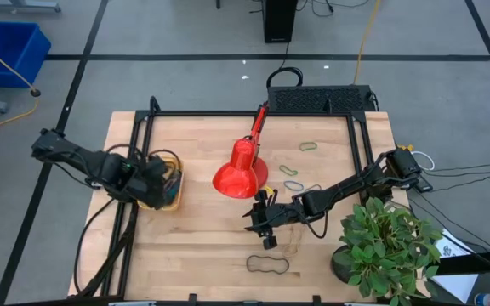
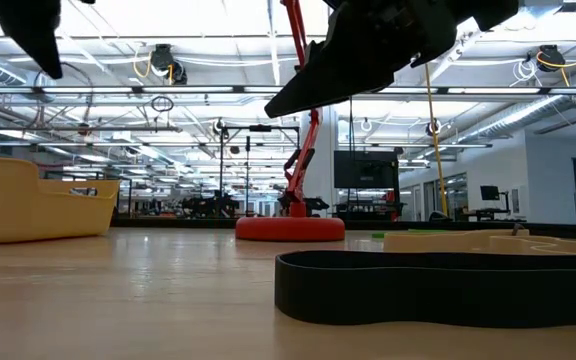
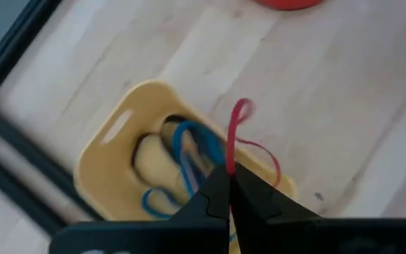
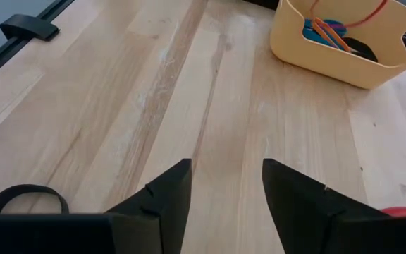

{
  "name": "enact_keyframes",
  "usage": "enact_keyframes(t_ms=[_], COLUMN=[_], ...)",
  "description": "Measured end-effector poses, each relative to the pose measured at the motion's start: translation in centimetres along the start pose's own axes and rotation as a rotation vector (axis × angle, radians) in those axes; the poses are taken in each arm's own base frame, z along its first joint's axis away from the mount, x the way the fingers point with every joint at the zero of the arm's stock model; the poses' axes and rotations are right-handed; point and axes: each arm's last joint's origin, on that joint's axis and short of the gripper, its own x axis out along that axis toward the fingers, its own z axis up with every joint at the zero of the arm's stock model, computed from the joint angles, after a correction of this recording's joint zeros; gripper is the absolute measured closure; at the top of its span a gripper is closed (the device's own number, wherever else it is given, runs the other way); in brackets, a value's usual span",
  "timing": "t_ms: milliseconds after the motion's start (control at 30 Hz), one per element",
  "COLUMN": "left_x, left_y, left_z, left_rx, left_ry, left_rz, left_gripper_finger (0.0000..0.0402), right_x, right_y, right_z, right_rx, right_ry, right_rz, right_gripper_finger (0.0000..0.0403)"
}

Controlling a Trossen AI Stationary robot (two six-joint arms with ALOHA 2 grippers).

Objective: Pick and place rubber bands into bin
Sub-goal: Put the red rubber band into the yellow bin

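The yellow-orange bin [image 1: 175,161] stands at the table's left, and it also shows in the low view [image 2: 28,200]. It holds several blue and orange bands [image 3: 185,152]. My left gripper [image 1: 163,185] is over the bin, shut on a red rubber band [image 3: 240,120]. My right gripper [image 1: 262,223] hovers open and empty near the table's middle, in front of the red lamp [image 1: 241,174]. A thin tan band [image 1: 270,242] lies just nearside of it, and a large black band [image 1: 267,265] lies closer to the near edge. Green [image 1: 309,146] and grey [image 1: 292,185] bands lie to the lamp's right. My left gripper pinches the red rubber band between its two fingertips [image 3: 230,169]. The fingers come from above, pointing down at the bin. The band's loop [image 3: 242,109] reaches past the fingertips over the bin's opening, slack, with one strand [image 3: 270,159] curving off toward the rim.
A potted plant [image 1: 385,242] stands at the near right corner. A black frame [image 1: 147,127] runs along the table's left, far and right sides. The lamp's arm [image 1: 260,119] slants toward the far edge. Bare wood lies between the bin and my right gripper [image 4: 224,190].
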Motion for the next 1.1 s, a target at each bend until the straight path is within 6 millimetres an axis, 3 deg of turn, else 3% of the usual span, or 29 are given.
enact_keyframes(t_ms=[167,367,533,733,1100], left_x=[0.0,1.0,3.3,6.6,9.5], left_y=[0.6,-0.6,-1.5,-1.8,-1.6], left_z=[-0.4,-0.1,-0.9,-2.6,-4.3], left_rx=[-0.052,-0.034,0.005,-0.028,-0.09], left_ry=[0.034,0.064,0.122,0.175,0.249], left_rz=[0.063,0.114,0.172,0.104,0.089], left_gripper_finger=[0.0398,0.0391,0.0398,0.0378,0.0372], right_x=[0.0,0.0,0.0,0.0,0.0], right_y=[0.0,0.0,0.0,0.2,0.2], right_z=[0.0,0.0,0.0,0.0,0.0], right_rx=[0.0,0.001,0.001,0.057,0.14], right_ry=[0.0,-0.001,-0.001,-0.001,-0.001], right_rz=[0.0,0.0,0.0,0.004,0.005], right_gripper_finger=[0.0232,0.023,0.023,0.023,0.0233])
